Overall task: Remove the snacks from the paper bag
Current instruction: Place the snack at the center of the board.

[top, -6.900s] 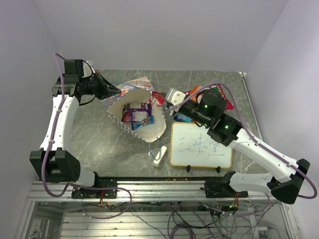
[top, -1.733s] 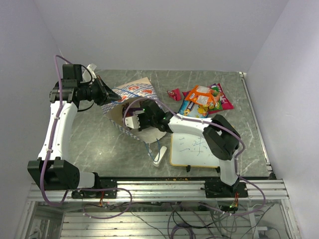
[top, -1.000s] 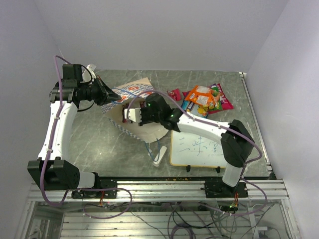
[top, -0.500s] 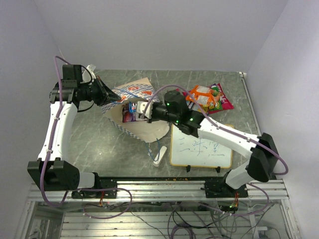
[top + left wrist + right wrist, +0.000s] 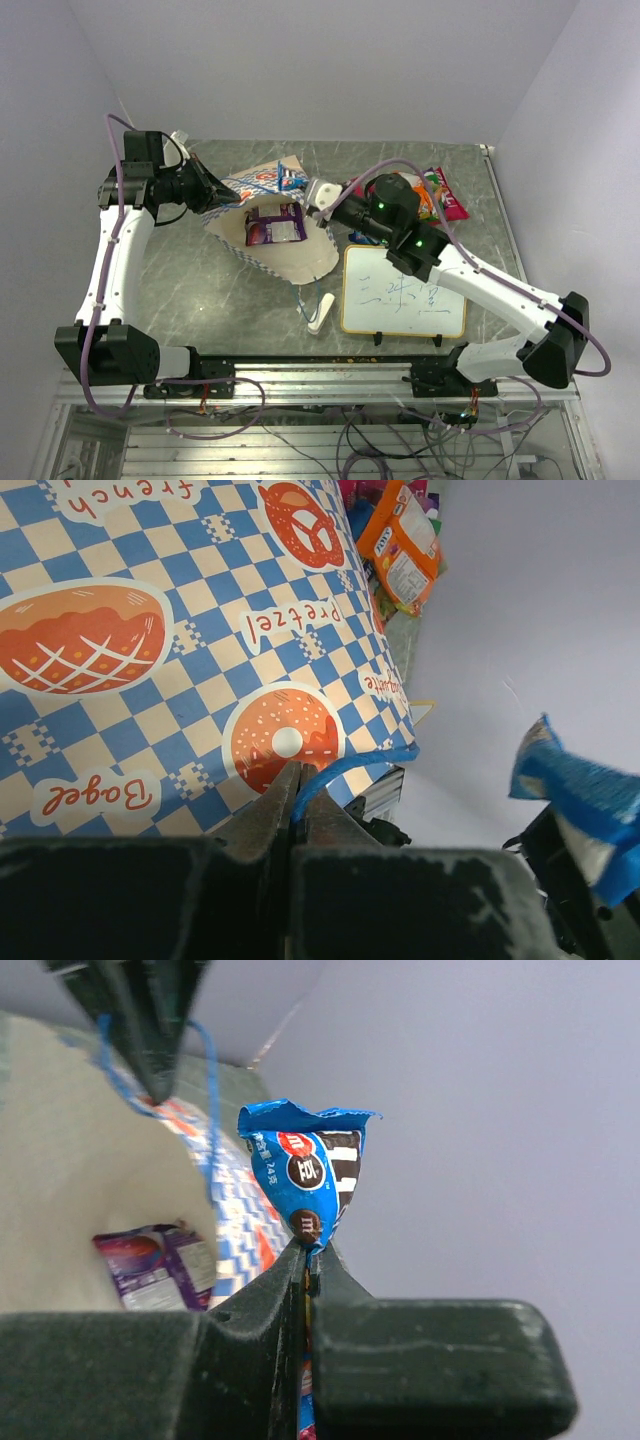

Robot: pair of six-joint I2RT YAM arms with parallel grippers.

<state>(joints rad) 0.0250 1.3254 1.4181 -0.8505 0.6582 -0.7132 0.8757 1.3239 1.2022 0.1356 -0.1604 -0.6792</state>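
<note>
The paper bag (image 5: 285,262) lies on its side, its mouth facing up and toward me. My left gripper (image 5: 213,191) is shut on its blue cord handle (image 5: 350,767) at the bag's left rim; the checkered band (image 5: 200,630) fills the left wrist view. My right gripper (image 5: 314,193) is shut on a blue snack packet (image 5: 310,1175) and holds it in the air over the back edge of the bag's mouth; the packet also shows in the left wrist view (image 5: 580,790). A purple packet (image 5: 275,223) lies inside the bag and shows in the right wrist view (image 5: 160,1260).
Orange, pink and other packets (image 5: 440,195) lie at the back right, partly behind my right arm. A framed whiteboard (image 5: 403,290) lies in front of them. A white eraser block (image 5: 320,312) lies near the bag's front edge.
My right gripper was deep inside the bag, then pulled out rightward with the blue packet pinched in it. The purple packet is now uncovered. My left gripper has stayed on the handle.
</note>
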